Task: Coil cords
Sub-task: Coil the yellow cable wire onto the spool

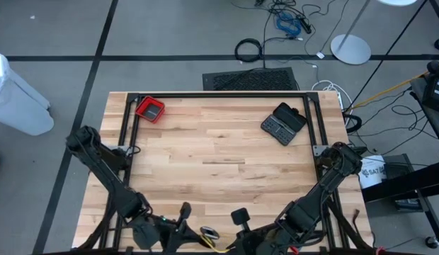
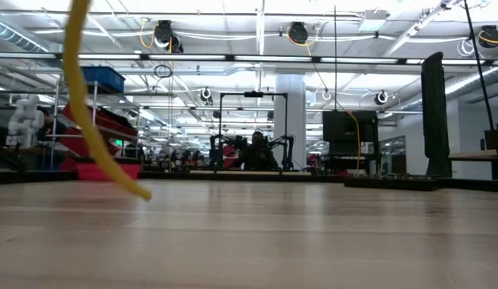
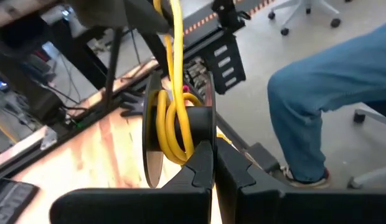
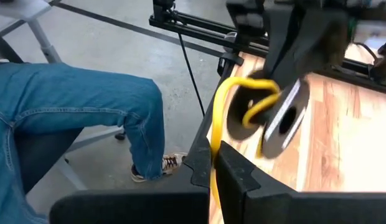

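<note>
1. The left gripper [image 3: 213,171] sits at the near edge of the pale wooden counter [image 1: 219,142], fingers pressed together just below the coil; whether they pinch a strand cannot be told.
2. The right gripper [image 4: 213,171] is close beside it, fingers together with the thin yellow flexible cord [image 3: 173,121] running down between them, apparently clamped on it.
3. The yellow cord is looped several times around a black spool with flat disc flanges [image 3: 180,127]; a loose tail hangs over the counter in the low view.
4. Black cords are visible on the floor beyond the counter.
5. Risk: the smooth, springy loops look slack, so they could slide off the spool's core or unwind if tension drops.
6. Risk: both grippers work very close together, so they could collide.
7. A person in blue jeans [image 4: 68,112] sits just beyond the counter edge.
8. A red tray [image 1: 149,109] and a dark case [image 1: 283,123] lie far off.
</note>
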Robot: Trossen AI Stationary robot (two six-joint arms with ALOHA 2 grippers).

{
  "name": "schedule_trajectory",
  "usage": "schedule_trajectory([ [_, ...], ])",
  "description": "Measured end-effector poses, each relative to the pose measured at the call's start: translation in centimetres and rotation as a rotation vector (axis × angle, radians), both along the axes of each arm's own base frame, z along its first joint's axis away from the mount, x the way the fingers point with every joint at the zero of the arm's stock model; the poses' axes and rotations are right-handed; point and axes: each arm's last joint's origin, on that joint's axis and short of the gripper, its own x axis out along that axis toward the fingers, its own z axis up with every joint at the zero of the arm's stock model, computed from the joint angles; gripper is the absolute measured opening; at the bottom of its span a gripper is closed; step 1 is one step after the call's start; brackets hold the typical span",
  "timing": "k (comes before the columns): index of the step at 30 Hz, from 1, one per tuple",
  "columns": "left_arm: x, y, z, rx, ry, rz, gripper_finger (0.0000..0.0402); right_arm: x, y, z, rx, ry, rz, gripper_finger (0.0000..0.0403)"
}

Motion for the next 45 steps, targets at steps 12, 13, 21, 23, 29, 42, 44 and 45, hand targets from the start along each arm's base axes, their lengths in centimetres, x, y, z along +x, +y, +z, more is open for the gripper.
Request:
schedule_trajectory([
  [12,-3.4,-0.5,2.7,0.03,-0.112,0.089,0.0002,-0.1,-0.1,-0.1,-0.002,0.016,-0.006,0.0],
  [13,-3.8,-0.5,2.8,0.038,-0.114,0.098,0.0002,-0.1,-0.1,-0.2,-0.001,0.023,-0.01,0.0],
  [21,-6.7,-1.0,3.7,0.077,-0.154,0.156,0.0002,-0.2,-0.2,-0.4,-0.003,0.048,-0.023,0.0],
  [23,-7.3,-1.1,3.9,0.088,-0.165,0.166,0.0002,-0.2,-0.2,-0.4,0.0,0.049,-0.027,0.0],
  [29,-8.6,-1.2,4.4,0.096,-0.188,0.188,0.0002,-0.2,-0.2,-0.4,0.002,0.048,-0.032,0.0],
  [42,-8.8,-1.3,4.8,0.093,-0.214,0.199,0.0002,0.3,-0.8,-0.3,-0.008,0.044,-0.028,0.0],
  [44,-8.7,-1.4,5.1,0.074,-0.227,0.184,0.0002,0.6,-0.9,-0.4,-0.008,0.044,-0.029,0.0],
  [45,-8.7,-1.4,5.3,0.067,-0.236,0.172,0.0002,0.8,-1.0,-0.5,-0.012,0.042,-0.031,0.0],
])
